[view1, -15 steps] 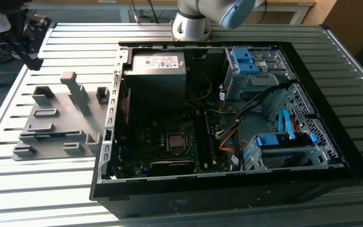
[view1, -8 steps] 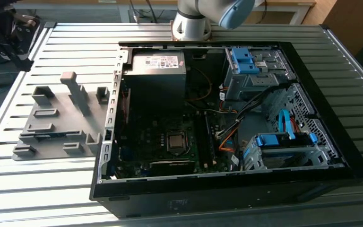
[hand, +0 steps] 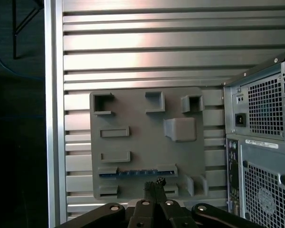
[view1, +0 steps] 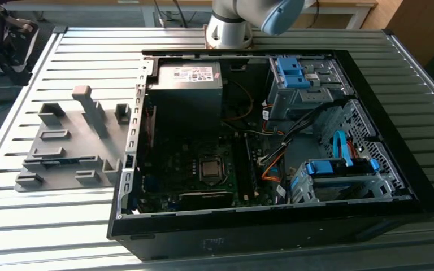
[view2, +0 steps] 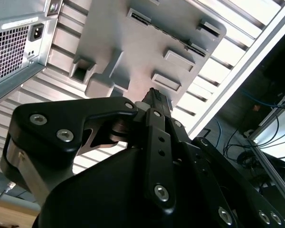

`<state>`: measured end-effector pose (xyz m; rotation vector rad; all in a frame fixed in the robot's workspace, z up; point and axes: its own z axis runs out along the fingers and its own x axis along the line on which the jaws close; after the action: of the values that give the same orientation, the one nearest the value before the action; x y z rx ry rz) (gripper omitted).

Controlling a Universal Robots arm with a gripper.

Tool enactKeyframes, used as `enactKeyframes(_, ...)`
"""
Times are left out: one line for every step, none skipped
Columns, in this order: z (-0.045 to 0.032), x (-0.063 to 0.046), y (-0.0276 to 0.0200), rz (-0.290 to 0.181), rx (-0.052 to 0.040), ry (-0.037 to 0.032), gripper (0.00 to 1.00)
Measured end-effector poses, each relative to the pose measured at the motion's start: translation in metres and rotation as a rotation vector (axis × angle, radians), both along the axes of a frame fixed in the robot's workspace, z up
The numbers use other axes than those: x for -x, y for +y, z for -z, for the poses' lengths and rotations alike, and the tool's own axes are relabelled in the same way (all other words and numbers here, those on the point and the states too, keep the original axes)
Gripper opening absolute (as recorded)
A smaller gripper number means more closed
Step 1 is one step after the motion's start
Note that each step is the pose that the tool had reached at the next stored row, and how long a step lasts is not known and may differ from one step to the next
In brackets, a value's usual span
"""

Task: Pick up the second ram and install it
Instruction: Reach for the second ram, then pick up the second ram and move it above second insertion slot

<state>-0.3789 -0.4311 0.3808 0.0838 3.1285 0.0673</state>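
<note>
In the first wrist view the fingers [hand: 154, 186] are pressed together with nothing between them, hanging above the grey slotted holder [hand: 133, 107]. Just past their tips the second ram [hand: 133, 173], a thin blue stick, lies in one of the holder's long slots, not touched by the fingers. Farther out, the holder rests on the ribbed metal tabletop [hand: 133, 57], and the computer case [hand: 261, 142] stands off to one side of the fingers.
</note>
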Motion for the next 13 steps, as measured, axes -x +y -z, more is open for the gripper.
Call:
enactKeyframes(0.0, 0.0013, -0.0001, 0.0, 0.0, 0.0, 0.11)
enactKeyframes(0.0001, 0.0025, -0.0001, 0.0, 0.0001, 0.0001, 0.11)
enactKeyframes(0.0001, 0.0037, -0.0001, 0.0, 0.0, 0.0001, 0.11)
enactKeyframes(0.0002, 0.0049, -0.0002, 0.0, 0.0, 0.0001, 0.11)
enactKeyframes(0.0003, 0.0061, -0.0002, 0.0, 0.0, 0.0001, 0.11)
enactKeyframes(0.0003, 0.0071, -0.0002, 0.0, 0.0, 0.0, 0.11)
enactKeyframes(0.0004, 0.0081, -0.0003, 0.0, 0.0, 0.0, 0.11)
enactKeyframes(0.0004, 0.0089, -0.0003, 0.0, 0.0, 0.0, 0.11)
enactKeyframes(0.0005, 0.0096, -0.0003, 0.0, 0.0, 0.0, 0.11)
enactKeyframes(0.0005, 0.0101, -0.0003, 0.0, 0.0, 0.0, 0.11)
enactKeyframes(0.0005, 0.0103, -0.0003, 0.0, 0.0, 0.0, 0.11)
enactKeyframes(0.0005, 0.0105, -0.0003, 0.0, 0.0, 0.0, 0.11)
enactKeyframes(0.0005, 0.0106, -0.0003, 0.0, 0.0, 0.0, 0.11)
